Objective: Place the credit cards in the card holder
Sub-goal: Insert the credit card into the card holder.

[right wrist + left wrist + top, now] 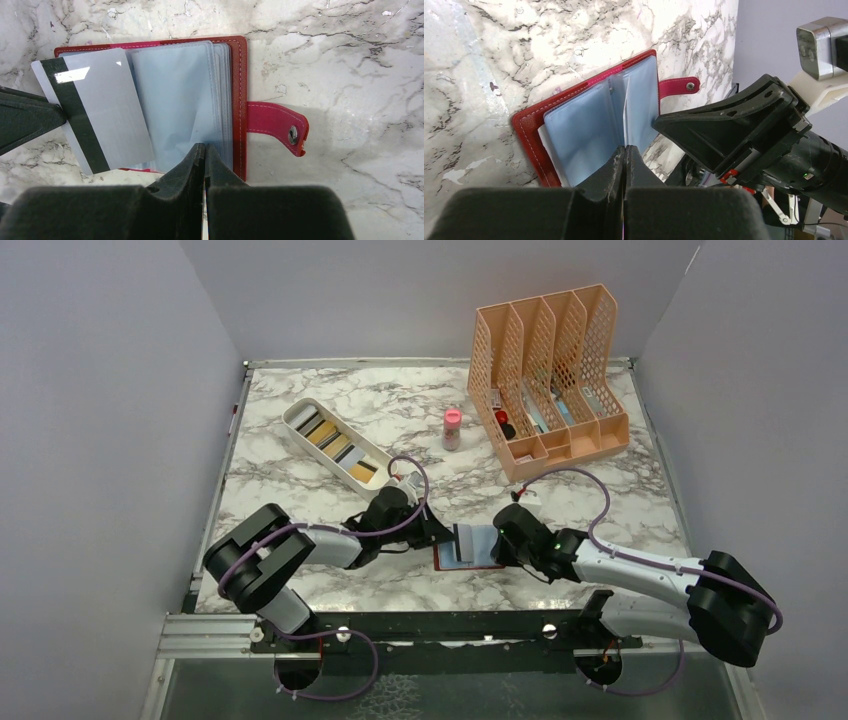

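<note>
The red card holder (447,564) (529,125) (240,75) lies open on the marble near the front edge, clear sleeves up and snap strap (277,125) to its right. My left gripper (440,533) (625,148) is shut on a silver card with a black stripe (105,115). The card lies over the holder's left page and shows edge-on (625,112) in the left wrist view. My right gripper (497,543) (205,146) is shut at the near edge of the sleeves (180,95), apparently pinching one.
A white tray (300,430) holding several more cards (335,445) sits at the back left. A pink-capped bottle (452,428) stands mid-table. A peach file organizer (550,370) fills the back right. Grey walls close in three sides.
</note>
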`<state>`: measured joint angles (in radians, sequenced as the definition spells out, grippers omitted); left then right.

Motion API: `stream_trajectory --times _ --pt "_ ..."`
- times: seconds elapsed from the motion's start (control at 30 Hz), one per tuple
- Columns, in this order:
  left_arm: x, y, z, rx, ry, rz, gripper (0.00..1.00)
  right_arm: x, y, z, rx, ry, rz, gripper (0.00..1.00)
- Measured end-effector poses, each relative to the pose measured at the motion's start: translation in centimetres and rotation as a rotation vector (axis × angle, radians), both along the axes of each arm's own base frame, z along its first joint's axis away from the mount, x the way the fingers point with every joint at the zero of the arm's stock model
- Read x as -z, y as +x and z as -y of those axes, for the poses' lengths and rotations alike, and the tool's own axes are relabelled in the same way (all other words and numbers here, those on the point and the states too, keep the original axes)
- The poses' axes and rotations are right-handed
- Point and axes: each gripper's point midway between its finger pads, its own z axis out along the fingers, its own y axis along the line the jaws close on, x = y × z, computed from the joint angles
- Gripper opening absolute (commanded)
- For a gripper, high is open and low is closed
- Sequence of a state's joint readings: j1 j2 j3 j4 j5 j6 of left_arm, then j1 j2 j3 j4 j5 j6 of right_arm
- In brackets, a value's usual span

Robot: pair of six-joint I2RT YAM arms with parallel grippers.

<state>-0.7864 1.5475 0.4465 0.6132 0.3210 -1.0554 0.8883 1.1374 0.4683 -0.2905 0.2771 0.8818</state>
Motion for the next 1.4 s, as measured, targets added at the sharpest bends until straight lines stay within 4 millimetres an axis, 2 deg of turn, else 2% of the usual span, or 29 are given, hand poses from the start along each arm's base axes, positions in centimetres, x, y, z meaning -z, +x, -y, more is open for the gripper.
stream_trajectory --times 0.77,1.1,1.4 --pt "1.8 -0.4 -0.2 -0.003 0.019 -0.036 0.00 0.0 -0.1 0.2 0.000 -0.005 -0.001 0.09" --pt "1.6 -0.3 1.5 0.043 0.019 -0.004 0.00 0.0 -0.1 0.2 0.000 -0.006 -0.001 0.13" --pt "1.9 0.0 2.0 0.061 0.028 0.010 0.19 -0.3 -0.1 0.5 -0.003 -0.030 -0.006 0.23"
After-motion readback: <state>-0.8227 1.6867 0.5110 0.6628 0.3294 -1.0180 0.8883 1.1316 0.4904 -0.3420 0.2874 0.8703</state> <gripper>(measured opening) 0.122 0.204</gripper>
